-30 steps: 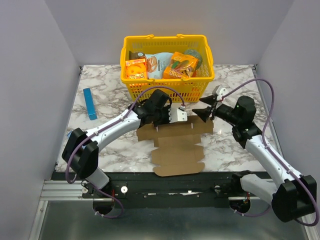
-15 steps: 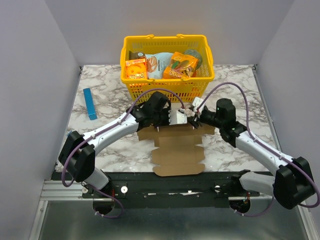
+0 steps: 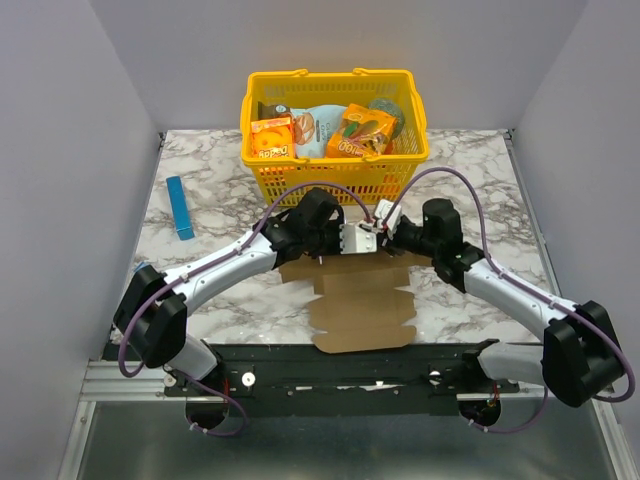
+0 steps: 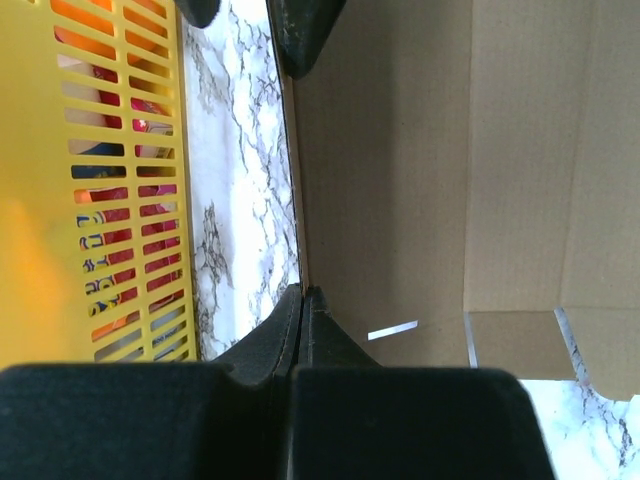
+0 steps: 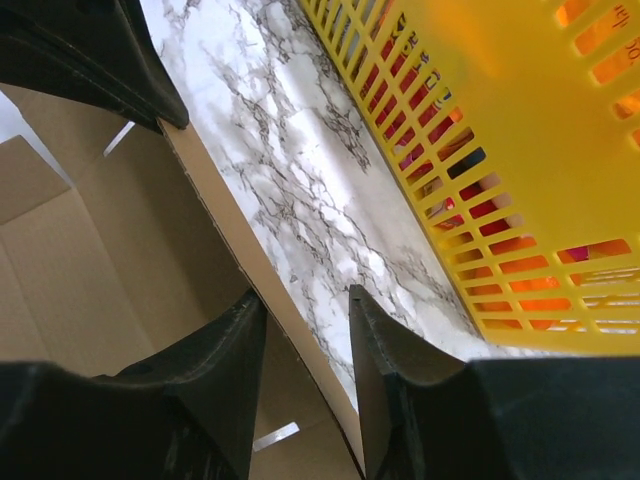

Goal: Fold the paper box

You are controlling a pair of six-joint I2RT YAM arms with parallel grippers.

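— Count of things?
— 1 paper box (image 3: 360, 300), a brown sheet with flaps, lying partly on 1 marble table (image 3: 480, 170); 2 grippers at its far edge; 1 yellow basket (image 3: 330, 178) beyond, holding 2 orange snack boxes (image 3: 272, 139) among other contents; 1 slim blue box (image 3: 180, 207) off to the left.
— Left gripper (image 4: 303, 298)?
— Closed tight, the 2 fingers pressed together; pinched on the sheet's far edge, 1 finger to each side of it.
— Right gripper (image 5: 305, 305)?
— Parted a little; set astride the same far edge, just beside the left gripper; 1 finger against the cardboard, the other apart from it on the marble side; not clamped on anything.
— Rest of the sheet?
— Raised off the table at the jaws, lying flat nearer the arm bases, between the 2 arms; far edge near the basket wall, not touching it.
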